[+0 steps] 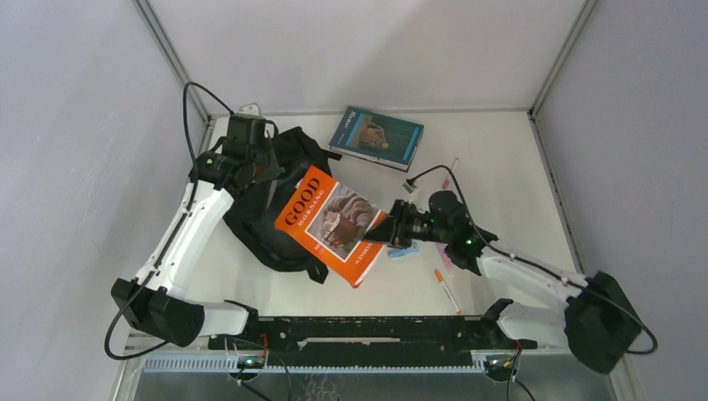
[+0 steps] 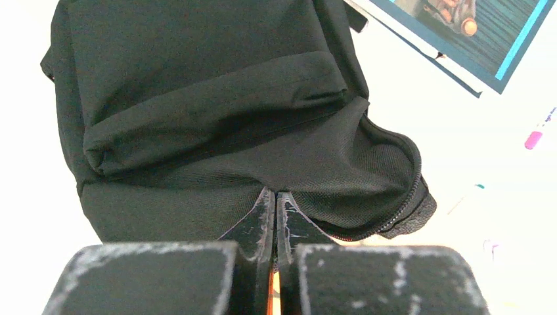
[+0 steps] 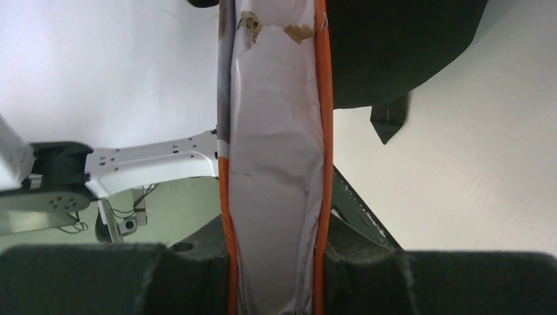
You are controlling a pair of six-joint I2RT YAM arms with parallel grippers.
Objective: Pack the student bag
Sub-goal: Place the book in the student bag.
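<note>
Spotted the student bag (image 1: 259,230) slumped centre-left on the tabletop (image 1: 501,167). Clamping the orange book (image 1: 334,224) with right fingers (image 3: 355,216), left fingers (image 2: 263,216) pressed together at bag's lip. Better tip book's corner down, then slide in slowly.

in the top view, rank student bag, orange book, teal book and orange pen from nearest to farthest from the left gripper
1. student bag: far left, its fabric pinched in the left gripper.
2. orange book: just right of the gripper, overlapping the bag's right side.
3. teal book: further right, near the far edge.
4. orange pen: near right, clearly farthest.
</note>
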